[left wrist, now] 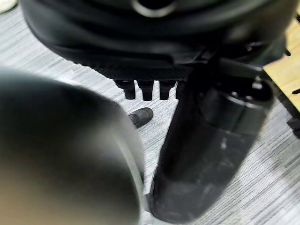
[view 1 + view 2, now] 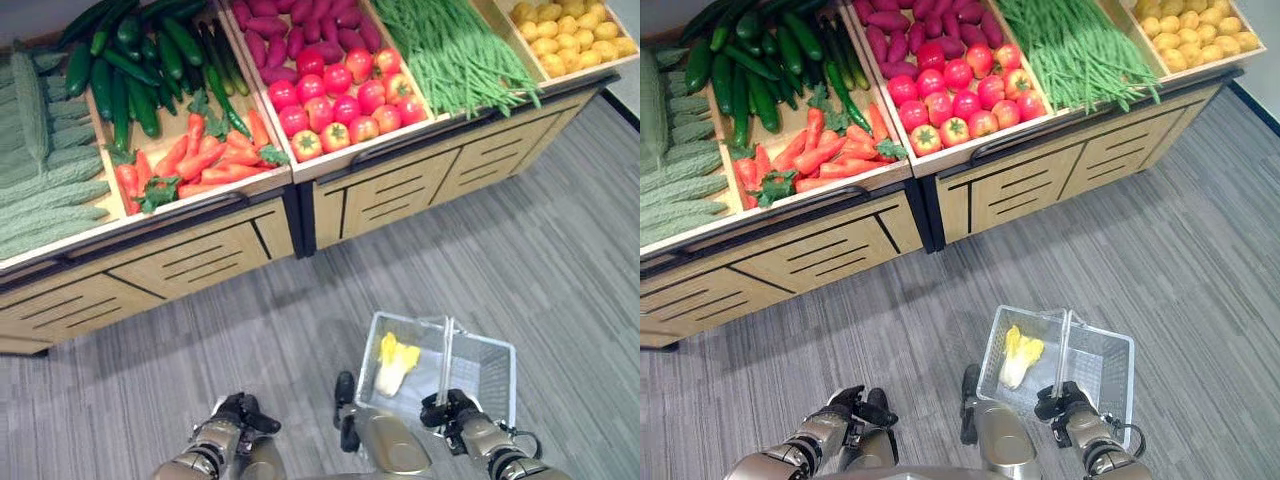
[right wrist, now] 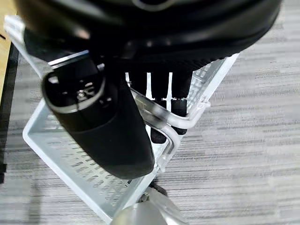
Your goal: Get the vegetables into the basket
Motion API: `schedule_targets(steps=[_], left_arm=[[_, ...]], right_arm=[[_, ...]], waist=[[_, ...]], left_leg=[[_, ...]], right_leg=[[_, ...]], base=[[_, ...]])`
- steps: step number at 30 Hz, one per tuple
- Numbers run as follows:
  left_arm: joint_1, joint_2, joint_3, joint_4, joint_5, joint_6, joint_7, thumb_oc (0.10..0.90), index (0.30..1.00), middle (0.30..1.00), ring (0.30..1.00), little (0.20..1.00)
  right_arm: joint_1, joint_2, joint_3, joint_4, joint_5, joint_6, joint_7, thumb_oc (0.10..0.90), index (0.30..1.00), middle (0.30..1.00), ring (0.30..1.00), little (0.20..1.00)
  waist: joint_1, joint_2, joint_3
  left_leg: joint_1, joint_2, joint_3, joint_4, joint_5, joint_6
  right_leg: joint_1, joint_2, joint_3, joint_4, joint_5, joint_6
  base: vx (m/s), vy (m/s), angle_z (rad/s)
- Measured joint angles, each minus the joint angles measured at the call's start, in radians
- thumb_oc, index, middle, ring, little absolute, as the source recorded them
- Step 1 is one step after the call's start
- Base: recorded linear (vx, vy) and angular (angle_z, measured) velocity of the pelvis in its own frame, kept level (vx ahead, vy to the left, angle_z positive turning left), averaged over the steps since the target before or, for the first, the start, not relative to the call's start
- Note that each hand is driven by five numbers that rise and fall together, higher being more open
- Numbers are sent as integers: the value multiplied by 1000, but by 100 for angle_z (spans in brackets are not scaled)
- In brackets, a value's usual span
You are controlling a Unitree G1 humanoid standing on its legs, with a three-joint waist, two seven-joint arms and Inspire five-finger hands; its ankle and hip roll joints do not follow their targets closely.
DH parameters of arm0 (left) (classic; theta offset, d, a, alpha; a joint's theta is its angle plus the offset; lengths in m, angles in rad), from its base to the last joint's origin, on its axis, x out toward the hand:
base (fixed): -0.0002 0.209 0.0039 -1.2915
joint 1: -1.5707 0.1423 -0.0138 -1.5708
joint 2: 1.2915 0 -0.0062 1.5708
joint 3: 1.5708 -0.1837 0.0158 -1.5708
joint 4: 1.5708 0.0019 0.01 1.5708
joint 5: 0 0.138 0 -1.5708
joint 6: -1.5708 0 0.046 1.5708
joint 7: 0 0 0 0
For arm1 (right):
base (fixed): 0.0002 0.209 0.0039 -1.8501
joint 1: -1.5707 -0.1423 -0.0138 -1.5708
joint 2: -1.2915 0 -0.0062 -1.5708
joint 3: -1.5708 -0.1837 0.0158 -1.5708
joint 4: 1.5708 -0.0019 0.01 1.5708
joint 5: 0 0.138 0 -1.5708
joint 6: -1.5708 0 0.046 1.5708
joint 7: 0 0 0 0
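Grey striped floor lies before the wooden produce bench (image 2: 400, 190). Right hand (image 2: 452, 412) grips the white wire basket's (image 2: 490, 370) handle; yellow-white leafy vegetable (image 2: 395, 362) inside. Left hand (image 2: 238, 415) open, empty. Tilting could spill it.

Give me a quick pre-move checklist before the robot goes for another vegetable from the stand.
1. Right hand curled round the basket handle: ok.
2. Basket has room; holds one yellow-white leafy vegetable: ok.
3. Left hand holds nothing, fingers open: ok.
4. Carrots and tomatoes lie uncovered in the stand's bins: ok.
5. Left hand within reach of the stand: not ok, hand low, stand across grey floor.
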Motion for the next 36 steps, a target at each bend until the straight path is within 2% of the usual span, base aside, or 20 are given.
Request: schedule_targets(steps=[2,4,8,15,17,18,22,24,25,27,29,31,33,36], left_arm=[[4,-4,0,0,0,2,-1,900,1000,1000,1000,1000],[8,-5,-11,2,1,7,-2,900,1000,1000,1000,1000],[8,-7,-35,-1,3,10,-3,900,1000,1000,1000,1000],[12,24,-29,-62,-12,3,3,900,1000,1000,1000,1000],[11,31,-29,-86,-13,-3,8,900,1000,1000,1000,1000],[9,35,-27,-142,-16,0,18,900,1000,1000,1000,1000],[85,69,-29,-404,-37,-3,22,900,1000,1000,1000,1000],[96,79,-32,-468,-35,-27,22,900,1000,1000,1000,1000],[119,100,-33,-576,-33,-25,21,900,1000,1000,1000,1000],[126,107,-27,-622,-33,-43,21,900,1000,1000,1000,1000],[137,106,-8,-685,-37,-35,19,900,1000,1000,1000,1000],[176,108,7,-795,-55,-37,10,900,1000,1000,1000,1000],[170,112,9,-825,-63,-68,5,900,1000,1000,1000,1000],[176,112,29,-882,-99,-66,2,900,1000,1000,1000,1000]], right_arm=[[0,-2,0,1,-1,0,1,400,300,300,300,300],[-1,-3,0,1,-1,0,-1,400,300,300,300,300],[-3,-12,-2,2,-1,1,-2,400,300,300,300,300],[-12,-16,-25,2,-6,-1,-19,400,300,300,300,300],[-12,-18,-34,-1,-6,-1,-22,400,300,300,300,300],[-12,-22,-45,-2,-6,-1,-28,400,300,300,300,300],[-1,-36,-51,-35,-6,-1,-34,400,300,300,300,300],[4,-37,-55,-37,-6,0,-34,400,300,300,300,300],[6,-40,-62,-45,-7,0,-31,400,300,300,300,300],[10,-42,-63,-45,-7,2,-28,400,300,300,300,300],[21,-42,-73,-47,-8,2,-21,400,300,300,300,300],[44,-42,-83,-64,-8,4,-10,400,300,300,300,300],[54,-41,-83,-73,-8,5,-9,400,300,300,300,300],[58,-40,-91,-76,-8,5,-4,400,300,300,300,300]], waist=[[-6,3,-2],[-13,7,-1],[-14,15,4],[-7,20,7],[-7,21,7],[-8,22,7],[-3,24,8],[0,24,8],[0,24,8],[5,24,8],[6,24,8],[7,24,8],[10,25,7],[9,24,6]], left_leg=[[5,-10,41,-2,-45,-8],[28,-22,58,-30,-73,6],[59,-36,62,-63,-97,24],[82,-82,86,-71,-187,69],[82,-87,89,-72,-197,68],[83,-108,90,-68,-209,79],[81,-125,112,-67,-219,91],[85,-129,112,-65,-220,94],[91,-133,114,-67,-221,95],[98,-135,117,-66,-219,94],[122,-139,117,-70,-219,93],[149,-137,118,-74,-224,98],[152,-140,117,-74,-227,99],[170,-144,119,-75,-228,102]], right_leg=[[3,1,-8,-7,-1,-2],[2,2,-18,-8,-1,-1],[-4,-3,-11,21,3,15],[-74,-46,76,114,-5,62],[-86,-55,86,133,-9,71],[-94,-71,97,148,-10,77],[-109,-90,123,163,-7,91],[-105,-93,125,163,-5,94],[-102,-96,127,163,-4,96],[-97,-97,130,162,-3,97],[-70,-97,129,152,4,91],[-38,-96,128,142,2,95],[-34,-98,129,140,-5,107],[-17,-101,130,133,1,106]], base=[[19,-4,29],[6,27,18],[-19,76,-2],[-12,115,-26],[-25,135,-8],[-27,127,-4],[-26,96,-10],[-20,78,-1],[0,45,-2],[-1,62,-3],[0,22,-1],[0,0,0],[0,0,0],[0,0,0]])
